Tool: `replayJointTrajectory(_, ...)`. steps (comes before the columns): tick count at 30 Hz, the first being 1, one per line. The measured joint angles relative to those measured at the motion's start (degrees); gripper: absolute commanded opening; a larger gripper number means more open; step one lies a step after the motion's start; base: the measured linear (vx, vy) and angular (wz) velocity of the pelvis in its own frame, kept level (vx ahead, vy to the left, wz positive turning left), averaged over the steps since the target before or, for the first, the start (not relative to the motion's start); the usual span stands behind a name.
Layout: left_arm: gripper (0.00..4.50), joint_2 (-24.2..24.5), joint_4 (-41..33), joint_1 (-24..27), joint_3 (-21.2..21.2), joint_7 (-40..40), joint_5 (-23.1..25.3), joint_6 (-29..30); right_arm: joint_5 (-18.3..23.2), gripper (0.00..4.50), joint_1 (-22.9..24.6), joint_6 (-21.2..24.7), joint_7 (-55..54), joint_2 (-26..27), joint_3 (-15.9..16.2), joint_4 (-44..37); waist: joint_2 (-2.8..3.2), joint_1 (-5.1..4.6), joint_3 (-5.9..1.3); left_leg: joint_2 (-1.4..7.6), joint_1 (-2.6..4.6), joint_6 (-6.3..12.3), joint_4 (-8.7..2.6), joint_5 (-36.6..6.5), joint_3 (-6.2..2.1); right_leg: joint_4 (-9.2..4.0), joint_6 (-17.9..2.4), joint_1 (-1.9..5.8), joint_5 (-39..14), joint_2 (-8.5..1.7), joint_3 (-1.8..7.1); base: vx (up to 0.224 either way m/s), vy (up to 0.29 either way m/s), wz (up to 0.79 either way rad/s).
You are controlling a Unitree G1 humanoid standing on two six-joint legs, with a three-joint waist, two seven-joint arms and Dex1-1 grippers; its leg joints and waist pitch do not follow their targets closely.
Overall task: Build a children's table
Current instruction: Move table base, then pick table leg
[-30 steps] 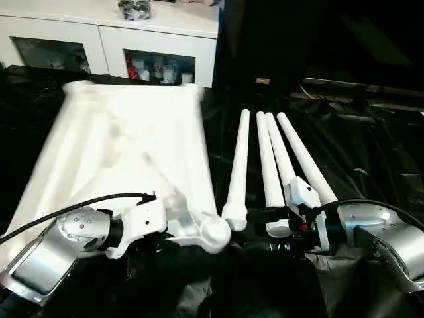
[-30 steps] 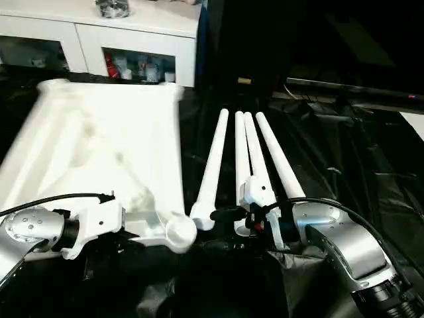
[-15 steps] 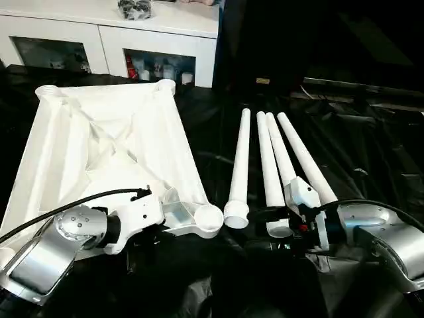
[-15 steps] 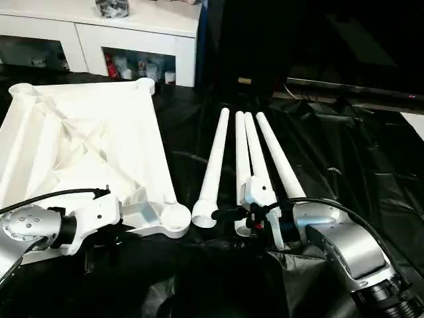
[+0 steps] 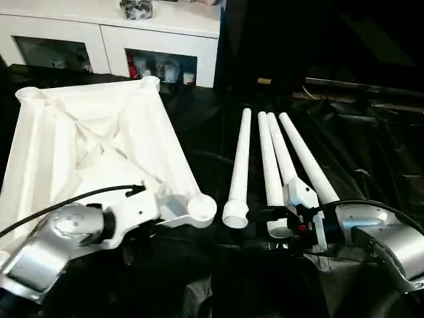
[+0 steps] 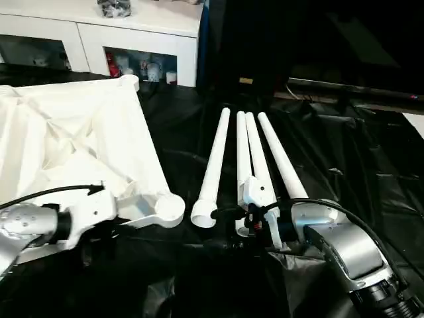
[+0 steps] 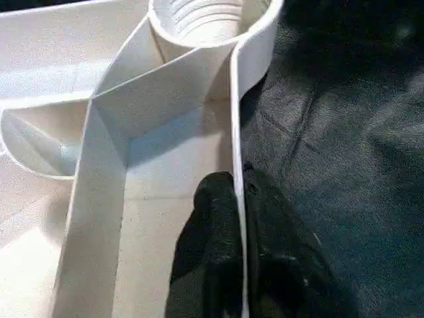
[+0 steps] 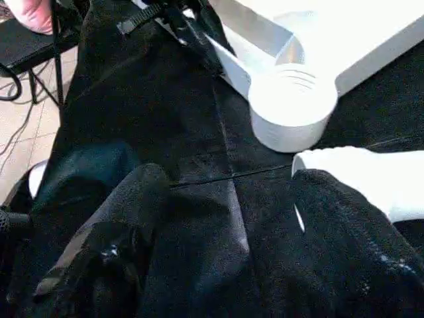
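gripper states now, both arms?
Left gripper: shut on the side wall of the white plastic ribbed table top.
Right gripper: open, holding nothing, beside the white tubular legs.

No legible text, brand, number or sign anywhere; just a small yellowish tag (image 5: 264, 81) on the dark backdrop behind the counter, too tiny to read.

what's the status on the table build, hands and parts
Left hand pinched on tabletop rim wall, underside up. Right hand open, empty, by leg ends. Four legs loose on black sheet, none fitted. Nothing blocking the near socket.
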Motion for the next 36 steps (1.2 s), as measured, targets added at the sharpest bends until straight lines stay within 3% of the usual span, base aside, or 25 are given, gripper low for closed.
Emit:
replayJointTrajectory(8,1.18,2.34,-0.38,1.7,4.21,-1.9,-2.89,-3.33,2.57,3.34,-1.57,-0.02,-2.69,4.04,-4.01,0.19,-0.42,0.77,0.06,0.03,0.02,-0.01,0.0,0.01,0.04,0.0,-0.02,0.02,0.01,-0.01,-0.01,0.0,0.0,0.0)
replayJointTrajectory(10,1.38,2.3,-0.73,1.77,5.89,-1.89,-3.96,-2.95,2.89,3.61,-3.06,0.1,-4.95,5.95,-4.98,0.93,-0.72,0.88,0.08,0.06,0.01,-0.09,0.0,0.06,0.04,0.02,-0.03,0.0,0.01,0.0,-0.06,0.0,0.0,0.0)
replayJointTrajectory(15,1.81,0.51,-2.97,-0.4,10.53,-0.76,-8.03,0.11,2.55,4.01,-11.26,1.9,-20.31,17.1,-10.14,8.16,-1.19,0.72,-0.05,0.07,0.02,-0.29,-0.02,0.18,0.04,0.07,-0.12,-0.02,0.07,0.0,-0.07,0.0,0.0,0.0)
replayJointTrajectory(17,1.97,-0.49,-3.77,-1.91,10.22,-0.1,-8.44,0.93,2.89,4.24,-16.33,5.11,-29.17,22.18,-14.07,14.19,-1.28,0.76,-0.1,0.06,0.0,-0.47,-0.04,0.31,0.04,0.14,-0.14,-0.08,0.08,0.0,-0.07,0.0,0.0,0.0)
replayJointTrajectory(20,2.19,-1.91,-4.32,-1.97,8.82,0.13,-8.55,1.45,3.58,4.45,-19.34,7.06,-36.31,24.57,-17.35,19.61,-1.42,1.08,-0.18,0.07,0.0,-0.72,-0.15,0.52,0.05,0.14,-0.12,-0.23,0.04,0.0,-0.07,0.0,0.0,0.0)
replayJointTrajectory(25,2.59,-5.27,-4.83,-2.65,6.42,0.36,-9.59,2.51,0.55,4.5,-21.83,9.17,-42.97,26.0,-17.36,27.89,-1.66,0.89,-0.12,0.07,-0.38,-0.53,-0.21,0.77,0.13,0.38,-0.21,-0.6,0.0,0.01,-0.04,0.0,0.0,0.0)
replayJointTrajectory(29,2.91,-7.3,-6.46,-4.62,5.74,1.26,-9.98,3.36,-0.74,4.5,-26.46,17.19,-46.47,26.81,-17.9,33.89,-1.74,0.41,-0.09,0.12,-0.33,-0.77,-0.23,0.72,0.12,0.63,-0.26,-0.64,-0.02,0.04,-0.03,0.0,0.0,0.0)
replayJointTrajectory(33,3.26,-7.05,-6.7,-4.84,4.86,1.18,-9.68,3.43,-0.42,4.5,-28.23,21.82,-46.92,26.92,-17.86,36.6,-1.79,0.44,-0.07,0.16,-0.22,-0.77,-0.25,0.72,0.12,0.78,-0.32,-0.63,-0.05,0.07,-0.04,0.0,0.0,0.0)
replayJointTrajectory(36,3.26,-7.07,-6.8,-4.9,4.45,0.87,-9.69,3.68,0.31,4.5,-30.11,25.34,-46.69,27.58,-17.94,40.39,-1.8,0.44,-0.06,0.16,-0.22,-0.79,-0.25,0.74,0.12,0.79,-0.36,-0.63,-0.02,0.07,-0.04,0.0,0.0,0.0)
